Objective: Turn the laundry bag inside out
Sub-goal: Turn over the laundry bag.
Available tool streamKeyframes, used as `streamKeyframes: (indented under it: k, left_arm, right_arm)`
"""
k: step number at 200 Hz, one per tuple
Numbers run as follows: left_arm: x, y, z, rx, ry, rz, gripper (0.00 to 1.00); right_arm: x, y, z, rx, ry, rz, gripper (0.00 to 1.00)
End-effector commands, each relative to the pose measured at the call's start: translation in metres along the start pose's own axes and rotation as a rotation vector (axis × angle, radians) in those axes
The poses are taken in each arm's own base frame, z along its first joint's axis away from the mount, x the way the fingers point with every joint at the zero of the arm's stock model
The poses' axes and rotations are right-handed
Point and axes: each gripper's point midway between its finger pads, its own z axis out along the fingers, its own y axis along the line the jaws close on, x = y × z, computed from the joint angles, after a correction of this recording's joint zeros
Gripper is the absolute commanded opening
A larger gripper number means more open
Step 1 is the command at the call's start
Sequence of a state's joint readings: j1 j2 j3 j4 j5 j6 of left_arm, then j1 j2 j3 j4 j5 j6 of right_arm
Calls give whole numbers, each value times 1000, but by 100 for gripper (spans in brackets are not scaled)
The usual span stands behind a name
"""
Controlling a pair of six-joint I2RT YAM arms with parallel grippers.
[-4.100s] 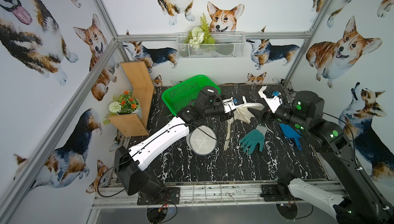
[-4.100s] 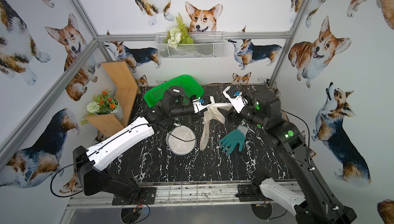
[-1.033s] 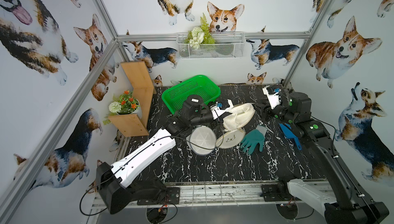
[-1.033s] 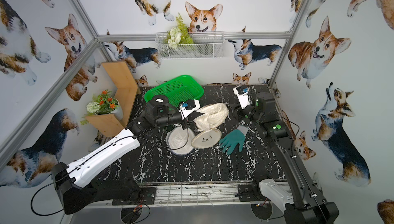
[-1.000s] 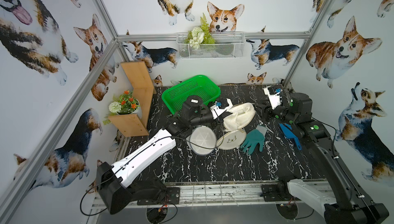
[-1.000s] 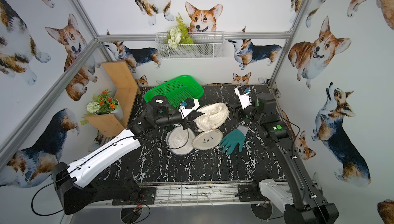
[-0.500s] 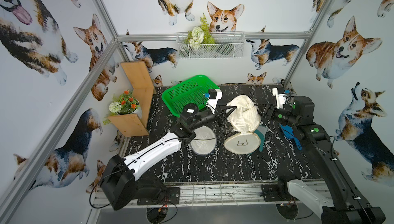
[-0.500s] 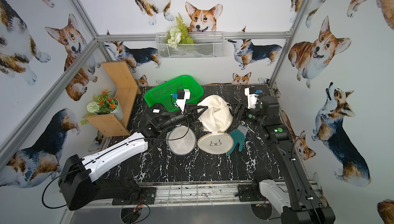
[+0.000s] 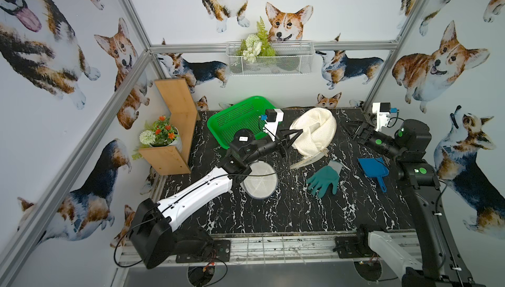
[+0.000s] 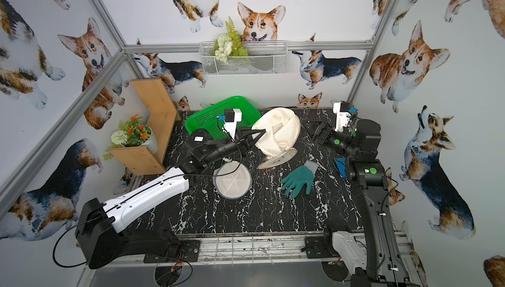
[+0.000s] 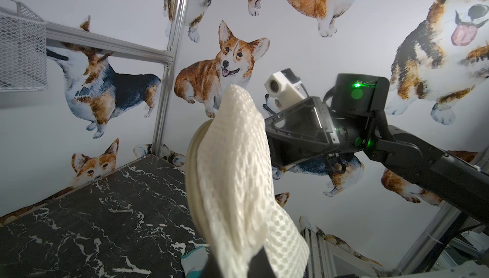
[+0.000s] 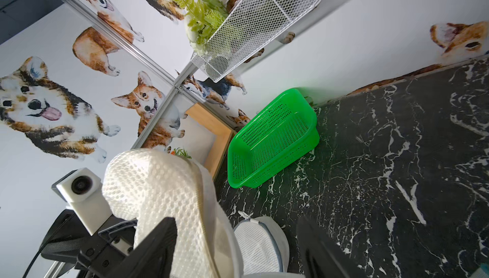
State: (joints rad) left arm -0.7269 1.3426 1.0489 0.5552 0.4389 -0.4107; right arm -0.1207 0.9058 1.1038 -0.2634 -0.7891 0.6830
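Observation:
The laundry bag [image 9: 317, 131] [image 10: 278, 131] is a cream mesh sack, bunched and lifted above the table's back middle. Its stiff round base [image 9: 307, 160] tilts down clear of the tabletop. My left gripper [image 9: 293, 135] [image 10: 257, 134] is shut on the bag's left edge. In the left wrist view the mesh [image 11: 238, 184] rises from the pinched fingertips and fills the centre. My right gripper [image 9: 351, 129] [image 10: 314, 129] stands open just right of the bag, with a narrow gap between them. In the right wrist view its jaws [image 12: 238, 250] are spread wide beside the bag [image 12: 158, 197].
A flat round white mesh disc [image 9: 259, 180] lies under my left forearm. A green glove [image 9: 323, 180] and a blue scoop [image 9: 373, 168] lie right of centre. A green basket [image 9: 237, 120] leans at the back. A wooden shelf [image 9: 175, 135] with a flower pot [image 9: 161, 135] stands left.
My left gripper has raised the bag, and the round base has swung down under it. The right gripper's jaws have narrowed slightly and drawn back to the right.

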Motion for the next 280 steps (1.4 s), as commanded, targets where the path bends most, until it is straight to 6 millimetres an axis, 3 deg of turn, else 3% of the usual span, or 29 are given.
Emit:
streamKeyframes:
  k: [1,52,103,160,181,203,221,247,264,280]
  left_arm:
    - [-3,-1,2,4,-2,30,0]
    - [-5,-3,4,18,-4,38,0]
    - [-7,-3,5,22,-5,35,0]
    - [-7,-6,4,30,1,47,0]
    - [-9,-12,2,57,2,70,0]
    - [-15,-24,1,129,-8,97,0]
    - [-25,-38,-2,199,-43,122,0]
    - [-42,-54,-4,295,-109,136,0]
    - [-52,-58,-2,322,-145,135,0]
    - [-55,-51,2,296,-163,134,0]
  right_arm:
    - [-6,21,-2,-97,-11,-35,70]
    - [-3,11,8,-94,5,-13,44]
    - [3,13,23,-94,47,-34,34]
    - [-10,-12,17,44,-22,-29,0]
    - [-16,-28,9,102,-46,-7,0]
    - [-6,-46,10,161,-9,20,0]
    - [13,-66,14,194,37,73,0]
    - [60,-90,21,155,145,168,0]
    - [82,-90,23,84,191,204,2]
    - [85,-81,21,20,176,211,11]
